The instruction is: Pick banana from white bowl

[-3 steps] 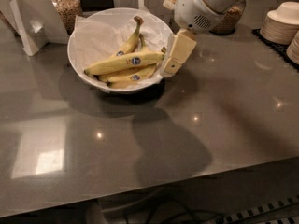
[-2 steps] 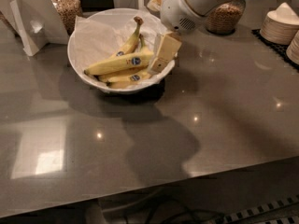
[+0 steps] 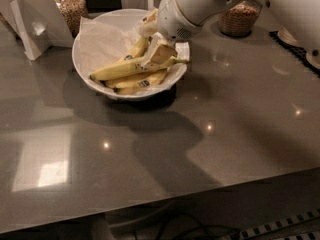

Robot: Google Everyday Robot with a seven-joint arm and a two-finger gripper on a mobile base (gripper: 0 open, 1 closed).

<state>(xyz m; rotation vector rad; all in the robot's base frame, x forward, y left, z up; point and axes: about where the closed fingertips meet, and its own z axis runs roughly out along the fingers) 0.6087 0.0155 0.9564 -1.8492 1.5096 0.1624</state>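
Observation:
The white bowl (image 3: 79,59), lined with white paper, stands on the grey counter at the back left of centre. Several yellow bananas lie in it. The banana (image 3: 119,69) is the longest one, nearly straight, lying across the bowl from the left side to the right rim. A shorter banana (image 3: 138,47) lies behind it and another (image 3: 144,82) in front. My gripper (image 3: 159,54) reaches down from the upper right into the right part of the bowl and sits right at the long banana's right half. The large white wrist hides the bowl's far right rim.
A glass jar of grain (image 3: 70,6) stands behind the bowl on the left and another (image 3: 240,16) at the back right. A white folded card stand (image 3: 32,21) is at the far left. Stacked dishes (image 3: 300,39) sit at the right edge. The counter's front edge (image 3: 160,204) runs along the bottom.
My gripper has moved left and down, from beside the bowl's right rim to inside the bowl at the long banana. The bananas lie as before.

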